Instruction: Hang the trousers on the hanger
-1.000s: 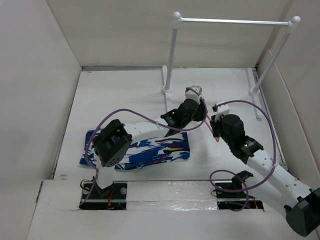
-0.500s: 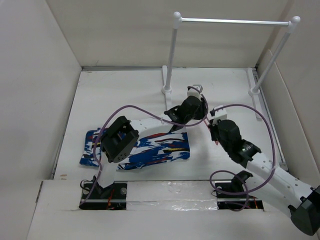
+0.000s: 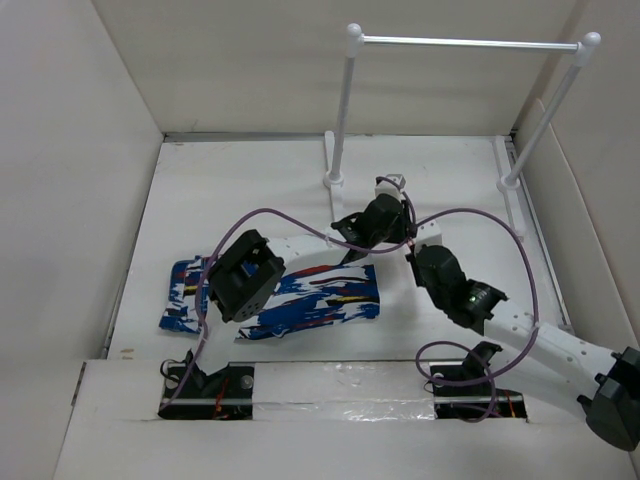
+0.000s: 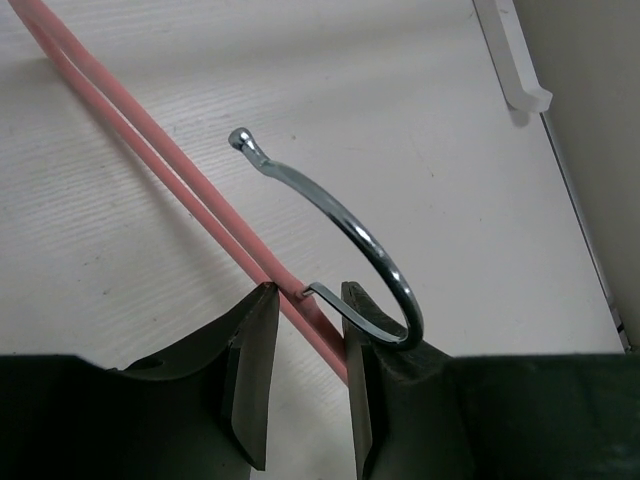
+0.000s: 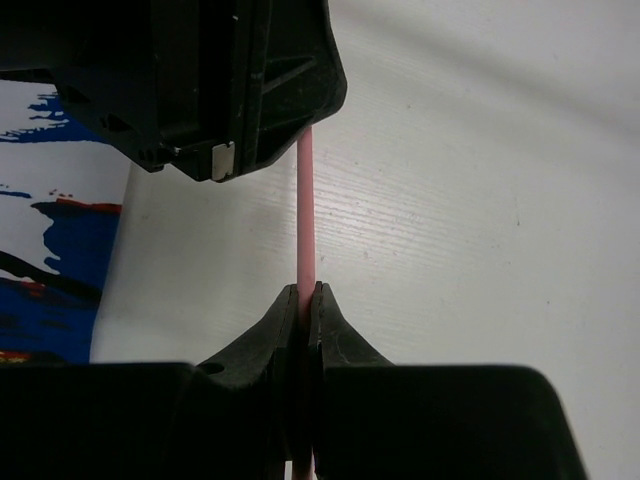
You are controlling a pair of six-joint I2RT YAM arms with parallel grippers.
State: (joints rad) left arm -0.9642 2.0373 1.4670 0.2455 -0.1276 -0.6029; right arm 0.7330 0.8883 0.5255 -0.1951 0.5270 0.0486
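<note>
The trousers (image 3: 300,300) lie folded flat at the near left of the table, blue with white, red and black splashes; their edge also shows in the right wrist view (image 5: 50,250). The pink hanger (image 4: 150,130) has its neck between my left gripper's (image 4: 305,290) fingers, wedged across the narrow gap, and its metal hook (image 4: 370,240) curls over the right finger. My right gripper (image 5: 308,292) is shut on a pink hanger bar (image 5: 307,220). In the top view both grippers, left (image 3: 382,218) and right (image 3: 422,245), sit just right of the trousers, and they hide the hanger.
A white-posted rack with a silver rail (image 3: 470,42) stands at the back, its post bases (image 3: 335,180) on the table. White walls enclose the table on three sides. My left wrist body (image 5: 200,80) hangs just ahead of the right gripper.
My right arm has moved only a little. The left arm's elbow has edged slightly rightward, still over the trousers. The trousers have not moved.
</note>
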